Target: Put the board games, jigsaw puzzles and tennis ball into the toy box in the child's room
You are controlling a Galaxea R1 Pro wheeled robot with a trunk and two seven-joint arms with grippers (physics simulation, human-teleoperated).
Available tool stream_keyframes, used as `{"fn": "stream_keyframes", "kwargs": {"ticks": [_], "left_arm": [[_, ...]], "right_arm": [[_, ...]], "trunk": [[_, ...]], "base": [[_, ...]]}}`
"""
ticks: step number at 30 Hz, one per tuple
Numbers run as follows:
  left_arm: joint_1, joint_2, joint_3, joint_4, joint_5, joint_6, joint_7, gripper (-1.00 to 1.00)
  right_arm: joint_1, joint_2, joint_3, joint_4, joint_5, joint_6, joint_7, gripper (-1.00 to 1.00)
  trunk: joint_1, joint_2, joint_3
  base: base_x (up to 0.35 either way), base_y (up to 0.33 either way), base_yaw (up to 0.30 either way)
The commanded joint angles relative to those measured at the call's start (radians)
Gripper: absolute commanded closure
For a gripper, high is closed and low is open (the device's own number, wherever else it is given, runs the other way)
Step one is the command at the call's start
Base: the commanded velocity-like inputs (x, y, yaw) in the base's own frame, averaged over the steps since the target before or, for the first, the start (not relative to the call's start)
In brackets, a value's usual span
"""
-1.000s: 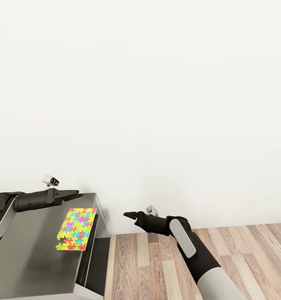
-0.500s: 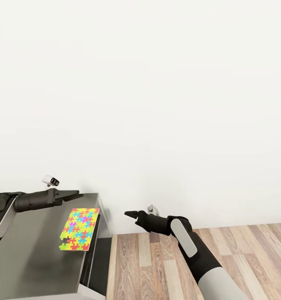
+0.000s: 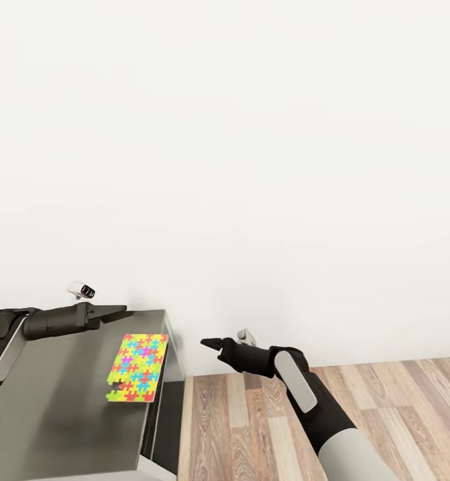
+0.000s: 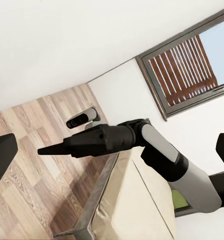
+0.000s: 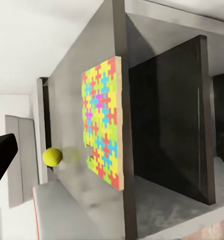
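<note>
Multicolour jigsaw puzzle (image 3: 137, 368) flat on table (image 3: 45, 414) | left claw (image 3: 118, 310) open | right claw (image 3: 207, 344) open

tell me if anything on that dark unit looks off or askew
Slightly. The jigsaw puzzle lies flat at the dark grey side unit's front edge, turned a little out of square, with a notch missing at one corner. The tennis ball rests farther back.

Head camera looks down and forward at the wall; jigsaw puzzle (image 3: 137, 368) at 8 o'clock, shared with the close right wrist view (image 5: 104, 125).
</note>
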State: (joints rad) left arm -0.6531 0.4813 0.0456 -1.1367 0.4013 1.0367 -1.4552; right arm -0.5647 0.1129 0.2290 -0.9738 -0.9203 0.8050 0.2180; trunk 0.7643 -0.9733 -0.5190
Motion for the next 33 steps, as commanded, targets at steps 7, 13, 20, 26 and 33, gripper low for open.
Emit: {"fn": "stream_keyframes", "kwargs": {"ticks": [7, 13, 20, 26, 33], "left_arm": [[0.0, 0.0, 0.0, 0.0, 0.002, 0.011, -0.002, -1.0], [0.0, 0.0, -0.001, 0.0, 0.002, 0.011, -0.002, -1.0], [0.0, 0.0, -0.001, 0.0, 0.002, 0.011, -0.002, -1.0], [0.0, 0.0, -0.001, 0.0, 0.002, 0.011, -0.002, -1.0], [0.0, 0.0, -0.001, -0.001, 0.002, 0.011, -0.002, -1.0]], "right_arm": [[-0.001, 0.0, -0.005, 0.0, 0.005, 0.002, 0.005, -1.0], [0.0, -0.001, -0.005, 0.0, 0.006, 0.002, 0.006, -1.0], [-0.001, -0.001, -0.005, 0.0, 0.006, 0.003, 0.006, -1.0], [0.0, -0.003, -0.006, 0.0, 0.006, 0.003, 0.006, -1.0], [0.0, -0.007, -0.008, 0.0, 0.006, 0.003, 0.022, -1.0]], "trunk": [[0.0, -0.001, -0.001], [0.0, -0.001, -0.001], [0.0, -0.001, -0.001], [0.0, -0.001, -0.001], [0.0, -0.001, -0.001]], "base": [[0.0, 0.089, 0.0], [0.0, 0.131, 0.0], [0.0, 0.091, 0.0], [0.0, 0.097, 0.0], [0.0, 0.148, 0.0]]}}
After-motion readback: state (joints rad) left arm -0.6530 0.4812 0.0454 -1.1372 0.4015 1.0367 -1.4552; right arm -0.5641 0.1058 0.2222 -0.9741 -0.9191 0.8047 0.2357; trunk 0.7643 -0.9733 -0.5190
